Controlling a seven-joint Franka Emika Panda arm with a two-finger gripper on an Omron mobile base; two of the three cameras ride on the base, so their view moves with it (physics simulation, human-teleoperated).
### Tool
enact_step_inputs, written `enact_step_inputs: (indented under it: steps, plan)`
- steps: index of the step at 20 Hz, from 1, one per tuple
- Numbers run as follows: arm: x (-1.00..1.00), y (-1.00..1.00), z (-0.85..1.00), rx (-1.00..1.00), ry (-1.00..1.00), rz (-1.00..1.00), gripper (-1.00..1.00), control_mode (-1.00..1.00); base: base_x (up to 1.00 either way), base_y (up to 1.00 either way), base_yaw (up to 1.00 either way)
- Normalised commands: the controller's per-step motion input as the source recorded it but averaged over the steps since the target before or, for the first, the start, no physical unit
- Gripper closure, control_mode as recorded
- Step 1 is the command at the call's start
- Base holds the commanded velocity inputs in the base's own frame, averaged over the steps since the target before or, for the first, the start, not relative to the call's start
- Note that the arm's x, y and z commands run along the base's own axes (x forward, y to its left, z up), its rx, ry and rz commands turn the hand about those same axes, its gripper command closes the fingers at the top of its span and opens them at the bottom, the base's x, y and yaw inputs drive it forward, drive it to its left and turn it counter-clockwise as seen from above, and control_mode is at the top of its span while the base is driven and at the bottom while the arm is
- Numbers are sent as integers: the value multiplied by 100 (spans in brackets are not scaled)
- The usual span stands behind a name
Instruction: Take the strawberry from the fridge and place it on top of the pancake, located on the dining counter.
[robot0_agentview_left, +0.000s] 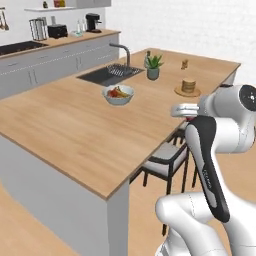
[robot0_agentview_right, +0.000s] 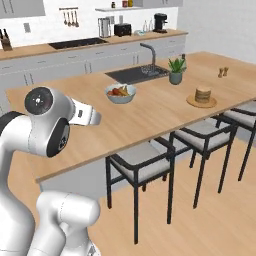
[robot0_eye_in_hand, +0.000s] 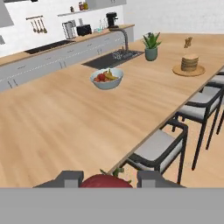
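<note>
We are looking over the big wooden counter. It is filling most of what we see, with a dark sink set in it and a tap standing behind the sink. Dark stools with grey seats are standing along its near edge.

On the counter a white bowl of fruit is sitting near the sink. A small green plant in a pot is standing past the sink. Further along, the pancake is sitting in a short stack on a flat round plate, close to the edge with the stools.

Our gripper is hanging by the near edge of the counter, well apart from the pancake. In the hand view we are seeing the strawberry right between the two dark fingers, red and round with a bit of green on top. The fingers are pressing in on it from both sides, so we are holding it. The pancake is sitting far ahead of the hand and off to the right in that view, with the bowl between, a little to the left.
</note>
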Motion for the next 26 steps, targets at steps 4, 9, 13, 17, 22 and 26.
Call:
enact_step_inputs:
  steps: [4, 9, 13, 17, 22, 26]
  plan:
    - [0, 0, 0, 0, 0, 0, 100, 100, 49, -100, 22]
    - [0, 0, 0, 0, 0, 0, 100, 100, 37, -100, 21]
    - [0, 0, 0, 0, 0, 0, 100, 100, 38, -100, 22]
    - [0, 0, 0, 0, 0, 0, 100, 100, 44, -100, 26]
    - [0, 0, 0, 0, 0, 0, 100, 100, 52, -100, 33]
    - [0, 0, 0, 0, 0, 0, 100, 100, 50, -100, 34]
